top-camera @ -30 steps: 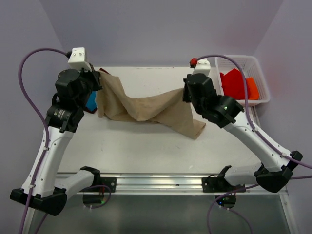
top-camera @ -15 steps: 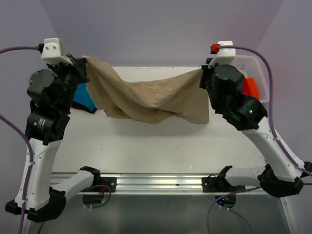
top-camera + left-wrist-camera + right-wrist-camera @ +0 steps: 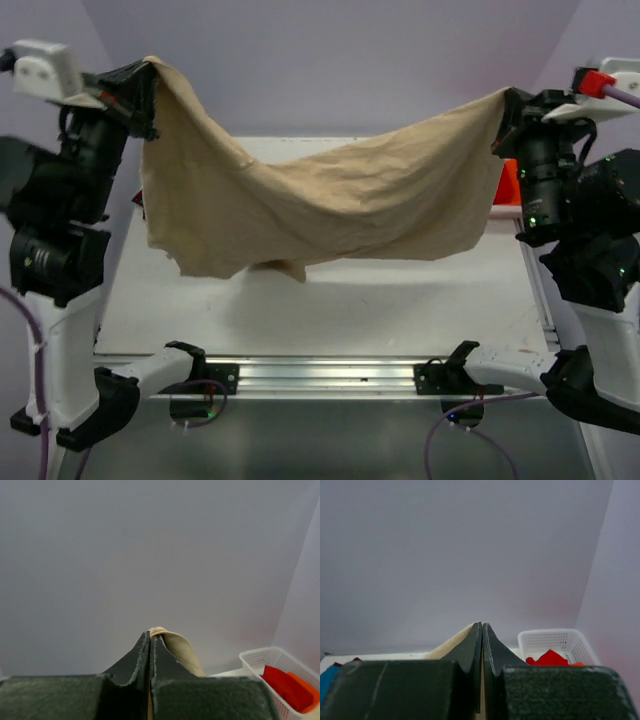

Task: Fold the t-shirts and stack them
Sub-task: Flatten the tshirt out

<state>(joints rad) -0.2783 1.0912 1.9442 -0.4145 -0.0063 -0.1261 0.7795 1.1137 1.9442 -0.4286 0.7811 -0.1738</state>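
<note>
Top external view: the tan t-shirt (image 3: 320, 215) hangs as a sagging sheet well above the table (image 3: 400, 300), held by its two upper corners. The left gripper (image 3: 138, 85) is clamped on the corner above the table's left edge, and the right gripper (image 3: 512, 108) on the corner above its right edge. Both sets of jaws are pressed together on cloth. The lower hem hangs unevenly, lowest over the table's left half, and appears clear of the surface.

Risks, as judged: each hold takes only a small pinch of fabric, so a sharp pull apart could slip a corner free and drop the garment in a heap. The slack middle could crease or tuck under when lowered onto the table.

The left wrist view shows what the shirt mostly hides from overhead: a white basket (image 3: 265, 657) with red cloth (image 3: 282, 682) at the table's back right corner. The right wrist view shows a sliver of blue cloth (image 3: 326, 680) at the table's left. Neither wrist view shows the hem.
</note>
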